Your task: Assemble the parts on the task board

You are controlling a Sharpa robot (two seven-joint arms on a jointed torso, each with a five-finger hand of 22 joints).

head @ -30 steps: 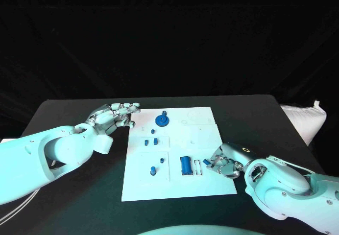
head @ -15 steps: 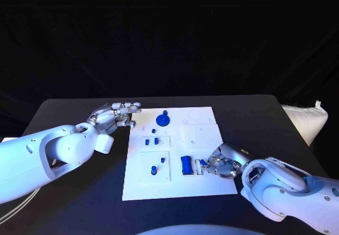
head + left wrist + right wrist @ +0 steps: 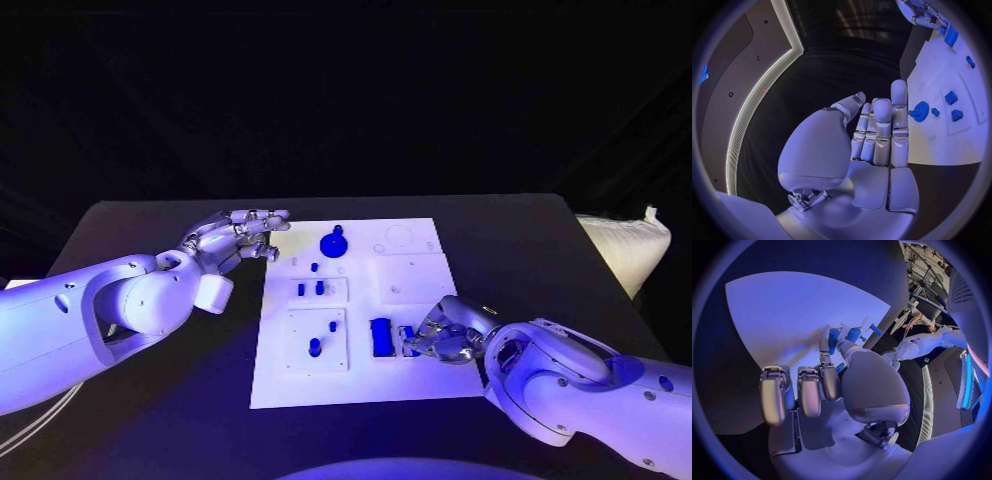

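The white task board (image 3: 418, 385) lies mid-table. On it are a round blue part (image 3: 333, 243), two small blue pieces (image 3: 310, 289) side by side, two blue pegs (image 3: 313, 347) and an upright blue block (image 3: 381, 337). My right hand (image 3: 444, 340) rests over the board's right edge beside the block and pinches a small blue part (image 3: 408, 335) at its fingertips (image 3: 832, 347). My left hand (image 3: 238, 232) hovers off the board's far left corner, fingers apart and holding nothing. In the left wrist view the left hand (image 3: 876, 135) faces the round part (image 3: 921, 111) on the board (image 3: 942, 140).
A white cushion (image 3: 624, 245) lies off the table's right side. Bare black table (image 3: 173, 400) runs to the left of the board and in front of it.
My right hand has crept left over the board's edge, carrying the small blue part closer to the blue block. The left hand has stayed in place.
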